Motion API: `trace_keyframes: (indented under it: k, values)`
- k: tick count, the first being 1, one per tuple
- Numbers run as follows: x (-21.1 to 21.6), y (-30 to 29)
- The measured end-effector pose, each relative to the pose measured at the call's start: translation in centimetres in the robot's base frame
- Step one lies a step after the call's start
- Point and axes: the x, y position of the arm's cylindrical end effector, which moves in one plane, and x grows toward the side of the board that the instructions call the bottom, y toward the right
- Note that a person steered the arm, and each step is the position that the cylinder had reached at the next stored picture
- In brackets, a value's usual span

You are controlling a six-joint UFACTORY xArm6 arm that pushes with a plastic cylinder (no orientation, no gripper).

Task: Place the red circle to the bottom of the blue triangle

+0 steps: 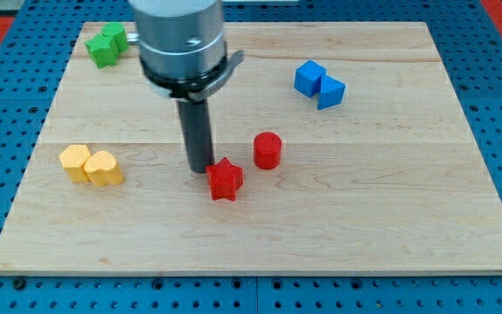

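Observation:
The red circle [267, 150] is a short red cylinder near the middle of the wooden board [390, 201]. The blue triangle [330, 91] lies at the view's upper right, touching a blue cube [308, 78] on its left. The red circle is below and to the left of the blue triangle, well apart from it. My tip [201, 169] is on the board left of the red circle, touching or almost touching the upper left side of a red star [225, 180].
Two green blocks [107, 44] sit together at the view's top left corner. Two yellow blocks [91, 165] sit side by side at the view's left. The board rests on a blue perforated table.

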Motion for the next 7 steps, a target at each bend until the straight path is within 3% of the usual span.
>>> trace_keyframes:
  k: [1, 2, 4, 5, 7]
  values:
    - [0.9, 1.5]
    - [4.8, 9.8]
    - [0.5, 6.8]
    - [-0.9, 2.4]
    - [-3.3, 5.3]
